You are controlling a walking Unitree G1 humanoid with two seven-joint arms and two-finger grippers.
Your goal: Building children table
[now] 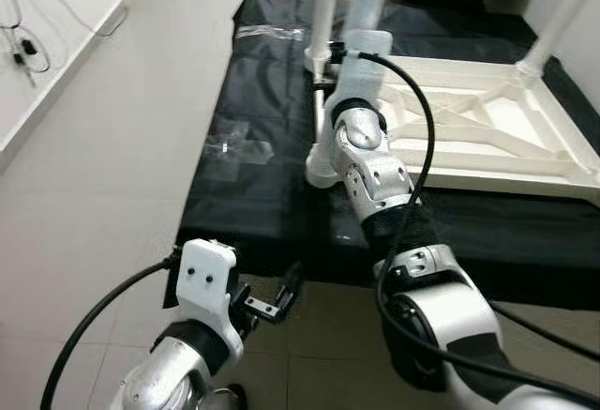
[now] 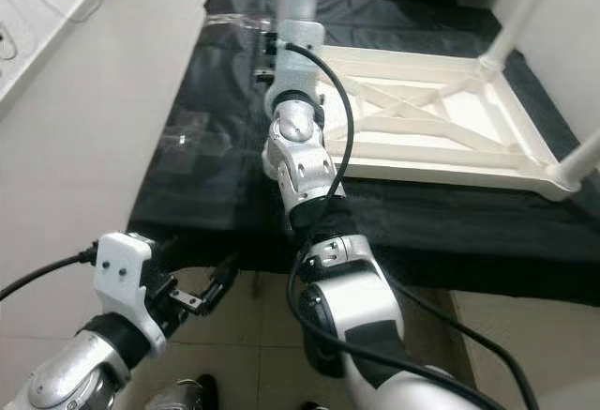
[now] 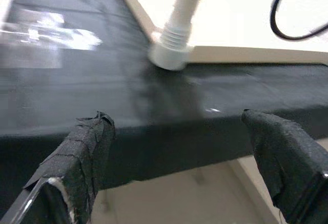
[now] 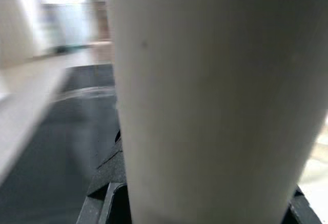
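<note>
Lying upside down on a black sheet (image 1: 253,175) spread over a raised work table, the white table top (image 1: 487,133) shows its ribbed underside, with white legs standing up from its corners. The right gripper (image 1: 323,63) reaches to the corner nearest the sheet's left edge and works at the leg (image 1: 325,7) rising there; the right wrist view has that pale tube directly ahead and pressed close between the black finger bases, so the jaws read as clamped around it. Another leg (image 1: 562,21) stands at the far right corner of the frame. The left gripper (image 1: 281,299) hangs low beyond the sheet's near edge, over the floor tiles (image 1: 103,194), its two tape-wrapped fingers (image 3: 84,152) set wide apart and holding nothing. From its wrist view, the threaded collar (image 3: 171,37) at the leg's foot sits just above the socket base (image 3: 169,59).

The step in hand looks like seating or screwing this leg home. To do it well, the grip should stay square on the tube and low enough that turning does not lever the leg sideways; the axis should be kept vertical so the thread runs true rather than crossing. The top is light plastic on slippery sheeting, so it may skate or spin under torque; bracing the near frame edge with the free left jaws would help. A small clear plastic packet (image 1: 234,147) lies on the sheet near its left edge, well apart.
</note>
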